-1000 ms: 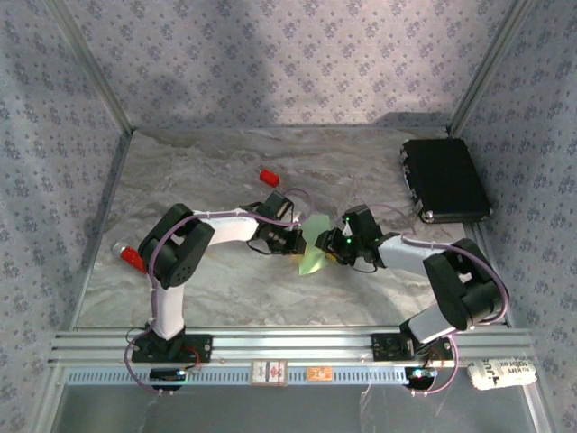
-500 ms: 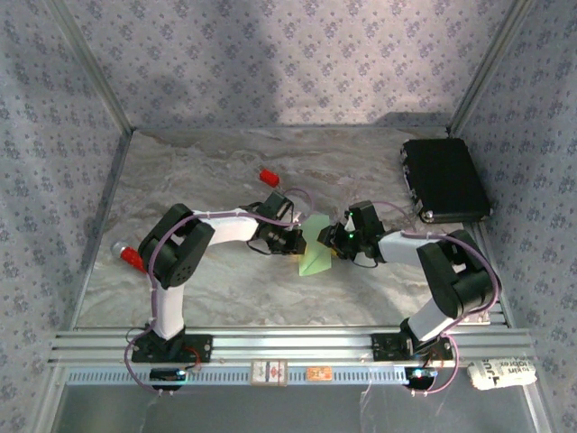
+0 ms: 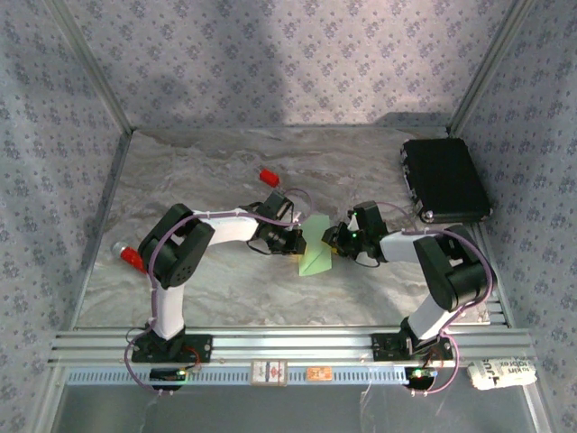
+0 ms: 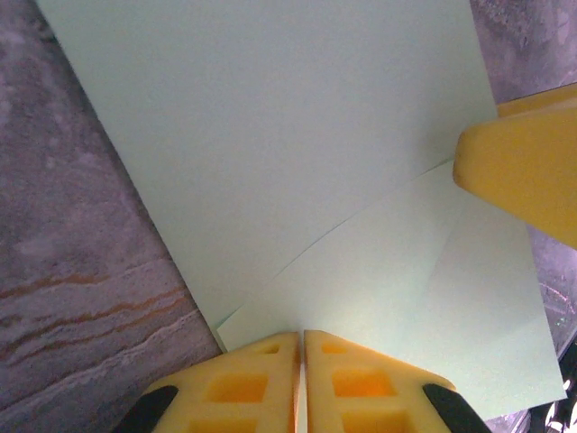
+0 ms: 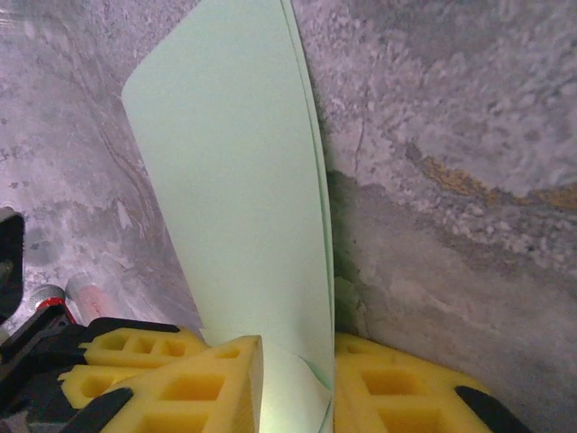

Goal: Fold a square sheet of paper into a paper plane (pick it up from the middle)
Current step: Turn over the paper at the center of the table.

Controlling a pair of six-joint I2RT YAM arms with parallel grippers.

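Note:
The pale-green square sheet of paper (image 3: 315, 248), creased and folded, lies roughly flat at the table's middle between both grippers. My left gripper (image 3: 300, 242) is shut on its left edge; in the left wrist view the yellow fingertips (image 4: 302, 336) pinch the paper (image 4: 288, 135) with no gap. My right gripper (image 3: 335, 242) straddles the opposite edge. In the right wrist view its jaws (image 5: 297, 350) stand apart with the folded layers of paper (image 5: 234, 180) between them, lying against the right-hand finger (image 5: 379, 370). The right finger (image 4: 523, 171) also touches the sheet in the left wrist view.
A black case (image 3: 444, 179) lies at the back right. A small red block (image 3: 269, 175) sits behind the left gripper, and another red object (image 3: 132, 258) lies near the left wall. A white printed packet (image 3: 500, 372) rests on the front rail at the right.
My right gripper has shifted slightly back along the paper's edge and its jaws have narrowed around it. The left gripper has kept its grip and place.

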